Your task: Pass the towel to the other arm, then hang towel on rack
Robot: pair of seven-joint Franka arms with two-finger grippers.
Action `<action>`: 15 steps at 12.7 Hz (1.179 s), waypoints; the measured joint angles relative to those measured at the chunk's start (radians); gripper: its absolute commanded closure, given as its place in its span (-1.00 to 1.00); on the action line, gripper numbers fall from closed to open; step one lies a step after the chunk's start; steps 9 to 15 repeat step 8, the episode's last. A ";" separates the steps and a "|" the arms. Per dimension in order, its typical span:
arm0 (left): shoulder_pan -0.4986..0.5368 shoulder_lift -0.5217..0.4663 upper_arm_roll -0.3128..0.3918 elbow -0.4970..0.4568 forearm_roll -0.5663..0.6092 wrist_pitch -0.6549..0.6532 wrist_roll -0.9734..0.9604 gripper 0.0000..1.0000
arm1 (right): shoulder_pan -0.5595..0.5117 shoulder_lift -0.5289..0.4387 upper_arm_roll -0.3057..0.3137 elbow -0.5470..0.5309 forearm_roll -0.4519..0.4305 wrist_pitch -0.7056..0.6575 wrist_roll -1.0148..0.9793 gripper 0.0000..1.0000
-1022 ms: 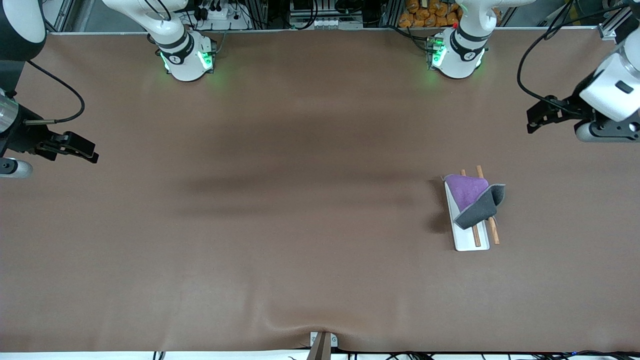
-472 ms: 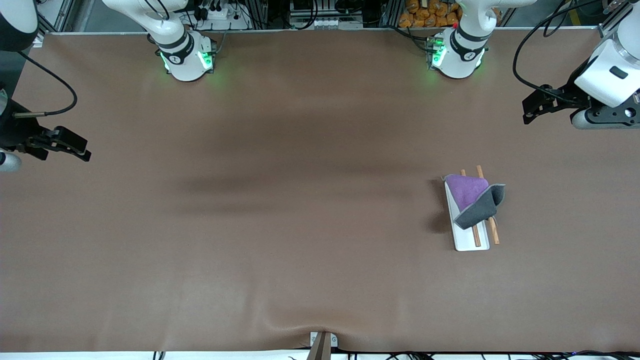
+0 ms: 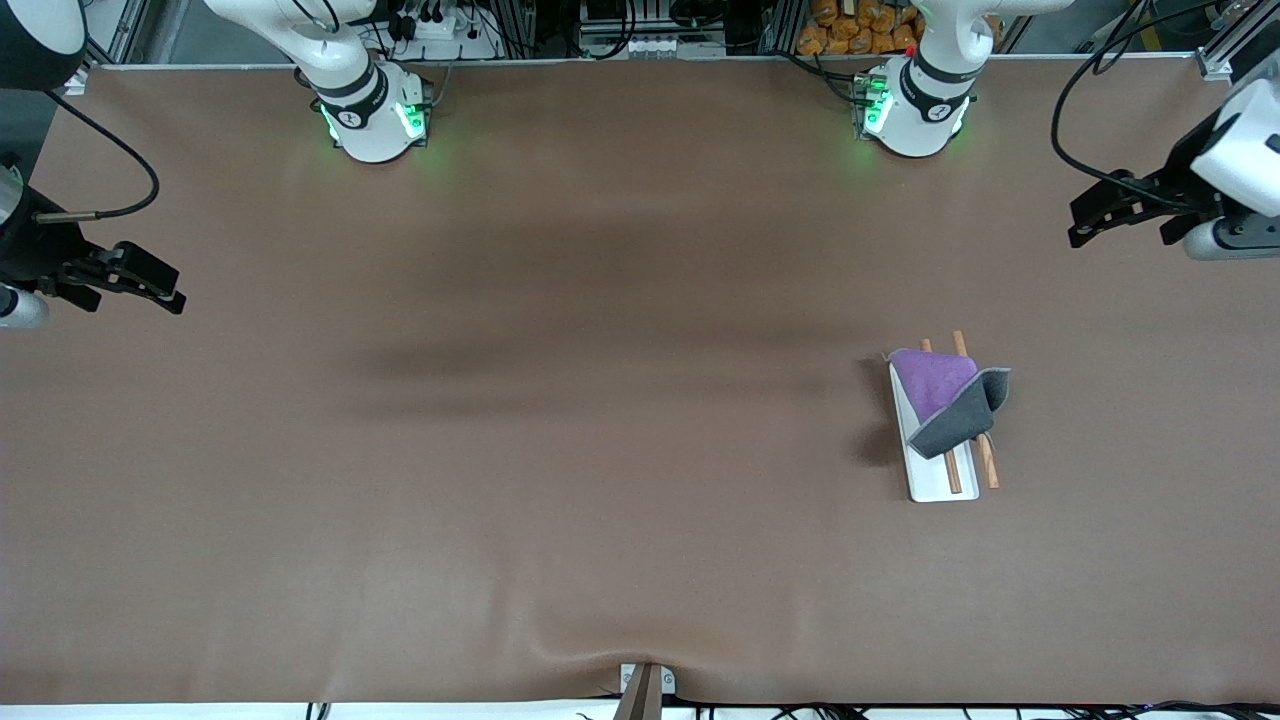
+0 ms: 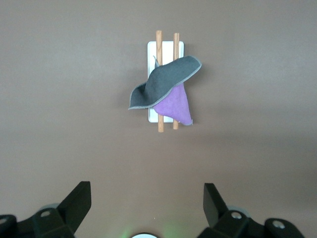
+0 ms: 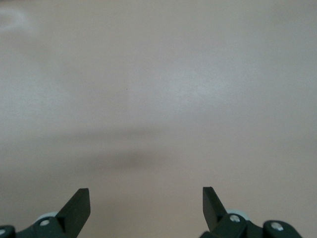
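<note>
Left hand [image 3: 1085, 222]: fingers spread, empty, over the brown worktop [image 3: 600, 450] at the left arm's end. Right hand [image 3: 160, 290]: spread, empty, over the right arm's end. Small soft purple-and-grey towel [image 3: 948, 398] draped on two wooden rods of the white-based rack [image 3: 935, 480], grey face folded over purple. Bare worktop all round rack.

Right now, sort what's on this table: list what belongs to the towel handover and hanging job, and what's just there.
Belongs to the job:
- towel, draped over the rack's rods
- rack, white base with two wooden rods
- left gripper, open, empty
- right gripper, open, empty

Just there:
- brown table cover
- small bracket at the table's near edge
</note>
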 measured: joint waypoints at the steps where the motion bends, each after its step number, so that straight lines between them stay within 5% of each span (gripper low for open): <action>1: -0.001 -0.001 0.001 0.000 -0.002 -0.005 0.000 -1.00 | 0.000 0.000 0.000 0.000 0.000 0.007 0.000 -1.00; 15: -0.025 -0.002 0.027 0.023 -0.002 -0.016 -0.001 -1.00 | 0.004 0.000 0.001 0.015 0.000 0.056 -0.007 -1.00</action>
